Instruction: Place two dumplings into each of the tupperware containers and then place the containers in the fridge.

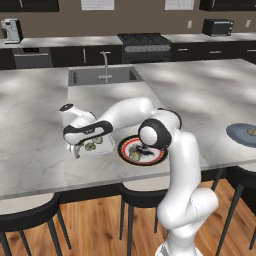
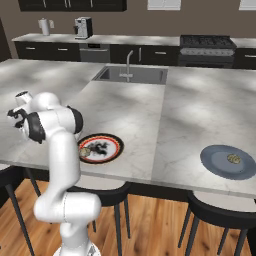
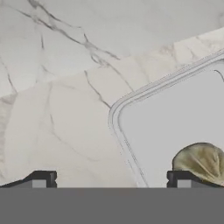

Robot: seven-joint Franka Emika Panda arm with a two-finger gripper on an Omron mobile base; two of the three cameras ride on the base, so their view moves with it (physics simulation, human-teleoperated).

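One tupperware container (image 1: 100,146) lies on the island counter left of the black-and-red plate, with two dumplings (image 1: 90,146) in it. My gripper (image 1: 76,150) hangs open just above the container's left corner, holding nothing. In the hand view the gripper (image 3: 111,180) straddles the container's rim (image 3: 114,114), and one dumpling (image 3: 202,161) lies inside by the right fingertip (image 3: 181,179). Another dumpling (image 1: 134,156) rests on the black-and-red plate (image 1: 150,160). One more dumpling (image 2: 233,159) sits on the blue-grey plate (image 2: 220,165). The fridge is out of view.
A sink (image 1: 80,77) with a faucet (image 1: 105,65) is set into the island behind the container. Dark stools (image 1: 25,217) stand along the counter's near edge. A stove (image 1: 144,45) and cabinets line the back wall.
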